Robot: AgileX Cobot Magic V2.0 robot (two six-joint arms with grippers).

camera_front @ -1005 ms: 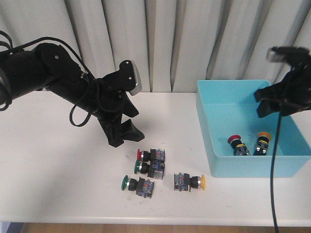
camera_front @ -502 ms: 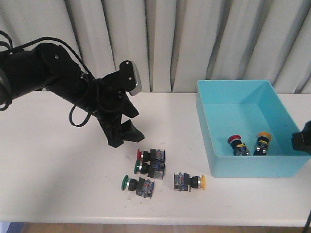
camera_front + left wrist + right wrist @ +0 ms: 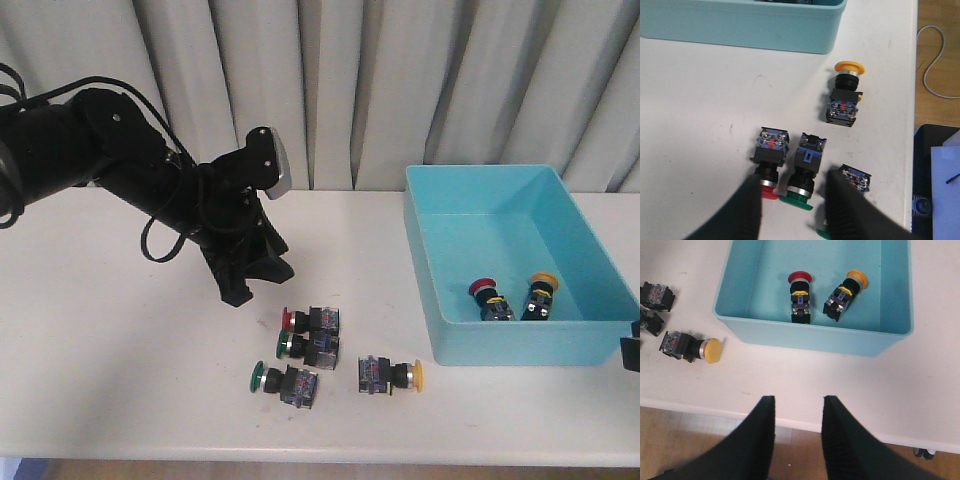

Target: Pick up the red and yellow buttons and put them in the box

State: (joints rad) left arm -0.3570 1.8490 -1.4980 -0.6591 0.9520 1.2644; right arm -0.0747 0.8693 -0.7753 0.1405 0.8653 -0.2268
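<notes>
On the table (image 3: 120, 340), a red button (image 3: 769, 155) and a green button (image 3: 805, 167) lie side by side, just under the left gripper (image 3: 790, 210). Its two fingers (image 3: 747, 210) are spread apart and hold nothing. A yellow button (image 3: 390, 375) lies alone, near the blue box (image 3: 520, 340). Another green button (image 3: 280, 380) lies nearest the table's front edge. Inside the box, one red button (image 3: 800, 292) and one yellow button (image 3: 845, 290) lie close together. The right gripper (image 3: 796, 437) hangs past the table's edge, fingers apart, holding nothing.
</notes>
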